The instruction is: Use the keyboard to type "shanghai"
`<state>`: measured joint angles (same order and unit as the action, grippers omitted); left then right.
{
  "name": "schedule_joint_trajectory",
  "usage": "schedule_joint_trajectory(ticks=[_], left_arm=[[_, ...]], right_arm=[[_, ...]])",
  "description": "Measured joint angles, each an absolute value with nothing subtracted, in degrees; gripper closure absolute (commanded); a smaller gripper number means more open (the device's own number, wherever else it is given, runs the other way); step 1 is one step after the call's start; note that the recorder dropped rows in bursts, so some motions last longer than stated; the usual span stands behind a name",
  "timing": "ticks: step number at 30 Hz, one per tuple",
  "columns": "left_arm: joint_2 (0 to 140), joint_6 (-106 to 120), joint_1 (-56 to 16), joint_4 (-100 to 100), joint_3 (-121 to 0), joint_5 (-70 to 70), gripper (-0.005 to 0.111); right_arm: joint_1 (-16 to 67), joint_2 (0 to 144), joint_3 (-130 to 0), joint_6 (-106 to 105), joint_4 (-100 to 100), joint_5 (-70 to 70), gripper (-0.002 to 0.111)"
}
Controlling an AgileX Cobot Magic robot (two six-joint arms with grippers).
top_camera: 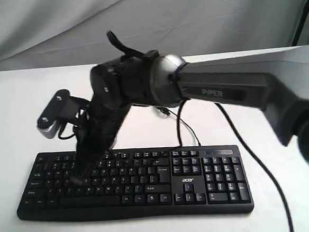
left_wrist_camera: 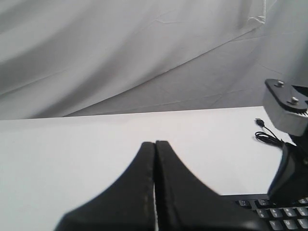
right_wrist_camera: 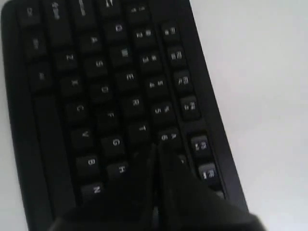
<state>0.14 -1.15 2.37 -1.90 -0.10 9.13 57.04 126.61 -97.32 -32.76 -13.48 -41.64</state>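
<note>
The black keyboard point(top_camera: 201, 184) with white legends and an "acer" logo lies across the front of the white table. My right arm reaches over from the right. Its gripper point(top_camera: 77, 178) is shut and empty, pointing down at the left letter keys. In the right wrist view the shut tips point(right_wrist_camera: 156, 147) sit over the keyboard point(right_wrist_camera: 96, 72) between the T, 6, G and H keys and hide the key beneath; I cannot tell if they touch it. My left gripper point(left_wrist_camera: 155, 143) is shut and empty over bare table beside the keyboard's end point(left_wrist_camera: 284, 216). It is outside the exterior view.
A thin black cable point(top_camera: 253, 157) runs from behind the keyboard toward the table's back, with a coiled end point(left_wrist_camera: 267, 134) lying on the table. The grey camera mount point(top_camera: 53, 119) of the right wrist juts out left of that arm. Grey cloth hangs behind the table.
</note>
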Motion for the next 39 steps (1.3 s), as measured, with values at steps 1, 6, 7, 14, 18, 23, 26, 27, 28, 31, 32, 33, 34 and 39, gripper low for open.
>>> schedule_joint_trajectory(ticks=[1,6,7,14,18,23,26,27,28,31,32,33,34,39], left_arm=[[0.14,-1.15,2.37,-1.90,-0.10,9.13,0.107],[0.14,-1.15,2.37,-1.90,-0.10,9.13,0.107],[0.14,-1.15,2.37,-1.90,-0.10,9.13,0.107],[0.14,-1.15,2.37,-1.90,-0.10,9.13,0.107],[0.14,-1.15,2.37,-1.90,-0.10,9.13,0.107],[0.14,-1.15,2.37,-1.90,-0.10,9.13,0.107],[0.14,-1.15,2.37,-1.90,-0.10,9.13,0.107],[0.14,-1.15,2.37,-1.90,-0.10,9.13,0.107],[0.14,-1.15,2.37,-1.90,-0.10,9.13,0.107],[0.14,-1.15,2.37,-1.90,-0.10,9.13,0.107],[0.14,-1.15,2.37,-1.90,-0.10,9.13,0.107],[0.14,-1.15,2.37,-1.90,-0.10,9.13,0.107],[0.14,-1.15,2.37,-1.90,-0.10,9.13,0.107],[0.14,-1.15,2.37,-1.90,-0.10,9.13,0.107]], right_arm=[[56.56,124.79,-92.09,-32.76,-14.71,-37.97,0.108],[56.00,122.96,-85.51,-32.76,-16.07,-31.83,0.108],[56.00,122.96,-85.25,-32.76,-16.05,-31.20,0.108],[55.41,122.96,-83.00,-32.76,-16.37,-30.22,0.108],[55.32,122.96,-82.88,-32.76,-16.37,-29.85,0.108],[55.32,122.96,-82.88,-32.76,-16.37,-29.75,0.108],[55.32,122.96,-82.88,-32.76,-16.37,-29.72,0.108],[55.32,122.96,-82.88,-32.76,-16.37,-29.62,0.108],[55.32,122.96,-82.80,-32.76,-16.37,-29.50,0.108],[55.32,123.22,-82.38,-32.76,-16.37,-29.36,0.108],[55.32,123.65,-82.38,-32.76,-16.37,-29.28,0.108],[55.32,123.76,-82.38,-32.76,-16.47,-29.02,0.108],[55.32,123.76,-82.38,-32.76,-16.60,-28.78,0.108],[55.32,123.53,-82.38,-32.76,-16.88,-28.67,0.108]])
